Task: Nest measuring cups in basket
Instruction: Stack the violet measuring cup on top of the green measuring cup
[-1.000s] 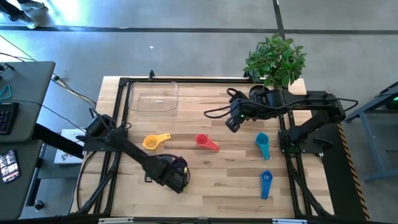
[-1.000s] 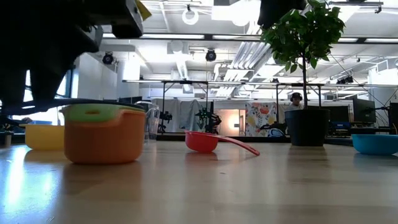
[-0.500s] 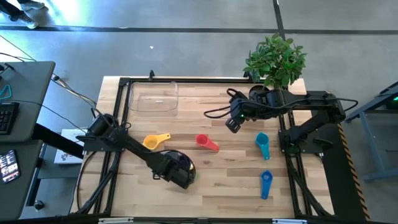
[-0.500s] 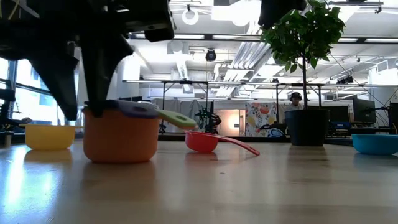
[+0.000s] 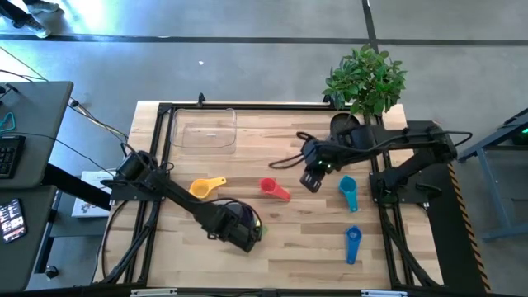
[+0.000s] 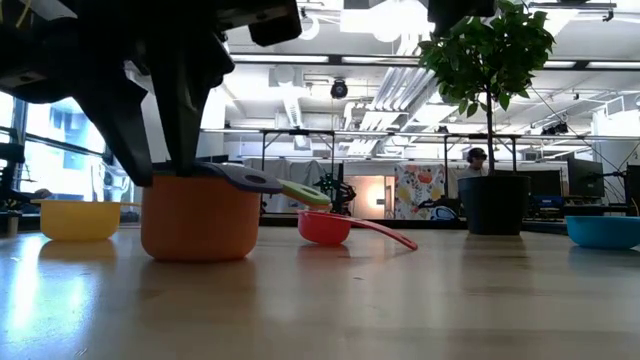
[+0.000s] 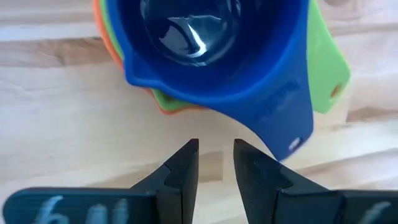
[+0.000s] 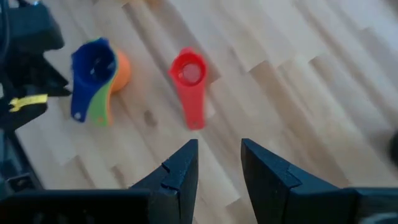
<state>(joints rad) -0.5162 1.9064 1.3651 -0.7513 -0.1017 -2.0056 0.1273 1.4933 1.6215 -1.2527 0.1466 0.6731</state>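
We are looking down at the left gripper (image 5: 244,233), and it is covering most of the stack of cups (image 6: 200,212) near the front of the table (image 5: 305,247), so from above only a bit of green is peeking out. From table height we are seeing the orange cup (image 6: 199,217) at the bottom, with a green handle (image 6: 305,193) and a dark blue-purple one sticking out to the side. The left wrist camera is showing the dark blue cup (image 7: 211,50) sitting inside the green cup (image 7: 324,62), which is sitting inside the orange one, and the top of the stack is being cut off by the picture edge. The left gripper's fingers (image 7: 183,171) are standing a little apart just in front of the stack, and they are not holding anything. The right gripper (image 5: 312,177) is hanging over the middle of the table, its fingers (image 8: 180,171) a little apart and holding nothing. We are counting seven cups: three in the stack, then one yellow cup (image 5: 206,187), one red cup (image 5: 274,189), one teal cup (image 5: 348,192) and one blue cup (image 5: 353,243) lying apart on the wood. One clear basket (image 5: 204,129) is sitting at the back left corner, with no cup in it. One potted plant (image 5: 365,82) is standing at the back right.
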